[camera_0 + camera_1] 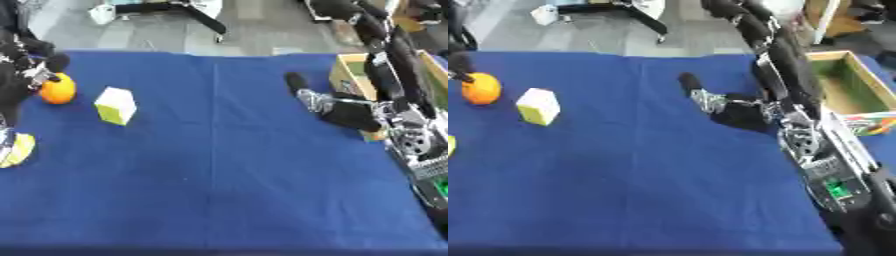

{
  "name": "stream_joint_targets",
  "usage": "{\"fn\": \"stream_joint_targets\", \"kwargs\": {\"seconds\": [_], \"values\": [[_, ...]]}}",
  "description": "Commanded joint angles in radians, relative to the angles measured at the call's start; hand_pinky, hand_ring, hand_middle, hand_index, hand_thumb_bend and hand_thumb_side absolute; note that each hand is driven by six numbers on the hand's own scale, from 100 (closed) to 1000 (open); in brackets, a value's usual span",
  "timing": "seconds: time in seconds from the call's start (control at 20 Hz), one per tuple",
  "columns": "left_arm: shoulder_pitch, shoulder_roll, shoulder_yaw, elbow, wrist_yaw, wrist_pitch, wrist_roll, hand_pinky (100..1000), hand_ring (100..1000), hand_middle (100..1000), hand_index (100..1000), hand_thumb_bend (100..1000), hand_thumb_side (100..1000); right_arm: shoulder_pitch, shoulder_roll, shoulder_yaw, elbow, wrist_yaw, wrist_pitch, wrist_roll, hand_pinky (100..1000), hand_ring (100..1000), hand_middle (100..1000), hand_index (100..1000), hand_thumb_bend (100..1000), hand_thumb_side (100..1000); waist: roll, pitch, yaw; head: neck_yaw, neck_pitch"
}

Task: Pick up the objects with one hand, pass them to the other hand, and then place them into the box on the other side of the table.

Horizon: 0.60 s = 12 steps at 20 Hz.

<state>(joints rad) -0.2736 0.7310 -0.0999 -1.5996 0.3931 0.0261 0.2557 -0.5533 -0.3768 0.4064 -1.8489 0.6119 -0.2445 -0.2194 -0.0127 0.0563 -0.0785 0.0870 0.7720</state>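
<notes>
Beside orange (58,91), left hand (35,65) empty.

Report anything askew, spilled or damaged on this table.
Nothing stands out. The orange and yellow-white block sit intact on the blue cloth; the box stands upright at the right edge.

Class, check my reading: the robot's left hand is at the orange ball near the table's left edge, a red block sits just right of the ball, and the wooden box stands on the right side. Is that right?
One slip: the block is pale yellow-green, not red, as the left eye view shows. The rest holds: the left hand is at the orange ball, and the wooden box stands on the right.
</notes>
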Motion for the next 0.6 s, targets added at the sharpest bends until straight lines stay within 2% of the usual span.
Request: {"fn": "stream_joint_targets", "kwargs": {"seconds": [0.05, 0.25, 0.35, 0.4, 0.45, 0.6], "values": [[-0.018, 0.026, 0.013, -0.001, -0.013, 0.0, -0.004, 533, 538, 556, 661, 978, 495, -0.01, -0.017, -0.017, -0.006, -0.011, -0.01, -0.001, 797, 787, 794, 913, 328, 263, -0.009, -0.012, -0.001, 0.002, -0.002], [-0.03, 0.043, 0.012, 0.022, -0.049, 0.012, -0.026, 542, 547, 568, 677, 977, 483, -0.009, -0.017, -0.015, -0.002, -0.018, -0.016, 0.004, 799, 787, 794, 911, 316, 264, -0.008, -0.011, -0.005, 0.003, -0.002], [-0.054, 0.07, 0.009, 0.049, -0.126, 0.027, -0.079, 559, 559, 581, 694, 969, 465, -0.007, -0.016, -0.014, 0.0, -0.022, -0.019, 0.007, 800, 788, 794, 912, 309, 265, -0.007, -0.011, -0.007, 0.006, -0.002], [-0.074, 0.09, 0.004, 0.072, -0.185, 0.04, -0.118, 571, 566, 588, 703, 959, 451, -0.006, -0.015, -0.012, 0.001, -0.025, -0.022, 0.009, 800, 788, 794, 912, 307, 266, -0.006, -0.011, -0.009, 0.007, -0.002], [-0.1, 0.111, -0.003, 0.102, -0.251, 0.053, -0.168, 595, 580, 603, 715, 894, 413, -0.006, -0.015, -0.011, 0.002, -0.028, -0.024, 0.011, 800, 788, 794, 912, 305, 266, -0.006, -0.012, -0.011, 0.009, -0.002], [-0.209, 0.158, -0.028, 0.224, -0.478, 0.07, -0.374, 654, 621, 647, 746, 791, 355, -0.004, -0.013, -0.007, 0.004, -0.035, -0.029, 0.018, 801, 788, 793, 912, 299, 265, -0.005, -0.016, -0.019, 0.014, -0.002]]}}
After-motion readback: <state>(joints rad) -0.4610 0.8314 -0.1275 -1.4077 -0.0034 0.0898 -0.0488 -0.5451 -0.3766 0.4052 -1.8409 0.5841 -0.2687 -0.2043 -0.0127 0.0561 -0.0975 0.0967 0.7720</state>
